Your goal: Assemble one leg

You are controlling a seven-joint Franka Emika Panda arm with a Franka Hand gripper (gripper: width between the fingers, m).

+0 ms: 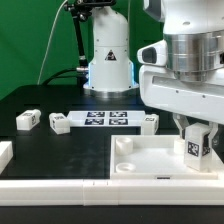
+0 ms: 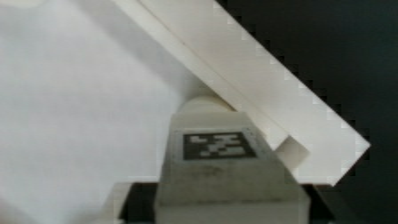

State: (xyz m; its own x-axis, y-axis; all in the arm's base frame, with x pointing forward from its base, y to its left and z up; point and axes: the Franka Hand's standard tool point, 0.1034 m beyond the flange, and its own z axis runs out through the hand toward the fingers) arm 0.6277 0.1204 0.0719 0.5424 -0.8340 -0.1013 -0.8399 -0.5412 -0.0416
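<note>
My gripper (image 1: 197, 133) is shut on a leg (image 1: 196, 146), a stubby white block with a black-and-white tag on its face. It holds the leg upright over the large flat white panel (image 1: 150, 155), at the corner on the exterior view's right. In the wrist view the leg (image 2: 222, 140) sits between the black fingers (image 2: 146, 200), right beside the panel's raised white rim (image 2: 249, 70). Three more legs lie on the black table: one (image 1: 28, 120), another (image 1: 59, 123) and a third (image 1: 150, 121).
The marker board (image 1: 106, 120) lies flat behind the panel. A white robot base (image 1: 108, 60) stands at the back, before a green backdrop. A white frame (image 1: 60, 182) runs along the front, with a white piece (image 1: 4, 153) at the exterior view's left.
</note>
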